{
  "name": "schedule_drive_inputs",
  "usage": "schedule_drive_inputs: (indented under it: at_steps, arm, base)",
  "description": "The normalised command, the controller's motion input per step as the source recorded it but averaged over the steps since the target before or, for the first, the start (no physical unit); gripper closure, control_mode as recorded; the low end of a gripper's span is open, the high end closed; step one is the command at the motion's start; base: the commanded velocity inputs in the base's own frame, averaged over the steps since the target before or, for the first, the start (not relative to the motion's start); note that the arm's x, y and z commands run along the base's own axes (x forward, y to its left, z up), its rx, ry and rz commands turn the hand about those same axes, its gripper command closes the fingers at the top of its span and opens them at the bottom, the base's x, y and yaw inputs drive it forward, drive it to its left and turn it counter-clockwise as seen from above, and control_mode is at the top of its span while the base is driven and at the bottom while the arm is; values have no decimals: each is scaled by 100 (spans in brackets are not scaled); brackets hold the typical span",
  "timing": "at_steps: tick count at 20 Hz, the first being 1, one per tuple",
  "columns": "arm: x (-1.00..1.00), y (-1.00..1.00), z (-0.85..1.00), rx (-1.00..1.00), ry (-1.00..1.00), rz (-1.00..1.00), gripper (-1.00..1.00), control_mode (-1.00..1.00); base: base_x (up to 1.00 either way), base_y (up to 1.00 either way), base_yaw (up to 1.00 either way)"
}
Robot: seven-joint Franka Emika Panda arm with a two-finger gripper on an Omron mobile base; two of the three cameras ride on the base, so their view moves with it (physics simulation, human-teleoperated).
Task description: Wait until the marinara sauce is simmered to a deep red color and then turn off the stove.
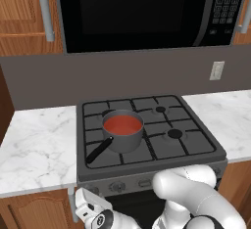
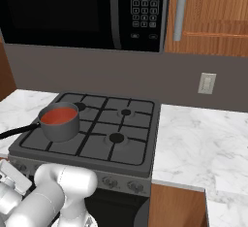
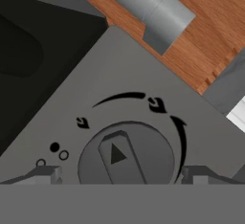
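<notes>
Wide-spread, the gripper [image 3: 122, 176] holds nothing; in the hand view its two finger tips rise at the lower left and lower right of the frame with a round stove knob [image 3: 125, 152] between them, so a closing pinch would likely catch the knob's raised bar. The jaws look staged there to wait, ready to turn the burner off at once.

Largest in the base views, the black microwave [image 1: 137, 12] fills the top of the frame, clear of the work. Below it the stove [image 1: 193, 142] sits mid-frame between marble counters [image 1: 39, 145], its knobs along the front panel at the lower edge. The saucepan [image 1: 122, 132] stands on the front-left burner, handle pointing to the lower left. Inside it the marinara sauce [image 1: 122, 125] lies flat and orange-red, which I judge not yet deep red.
</notes>
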Motion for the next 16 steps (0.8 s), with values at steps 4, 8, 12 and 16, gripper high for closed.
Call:
schedule_drive_inputs:
  at_steps: [4, 8, 12, 16]
  arm:
    - [0, 0, 0, 0, 0, 0, -100, -100]
    - [0, 0, 0, 0, 0, 0, -100, -100]
    - [0, 0, 0, 0, 0, 0, -100, -100]
    - [0, 0, 0, 0, 0, 0, -100, -100]
  base:
    - [0, 0, 0]
    - [0, 0, 0]
    - [0, 0, 0]
    - [0, 0, 0]
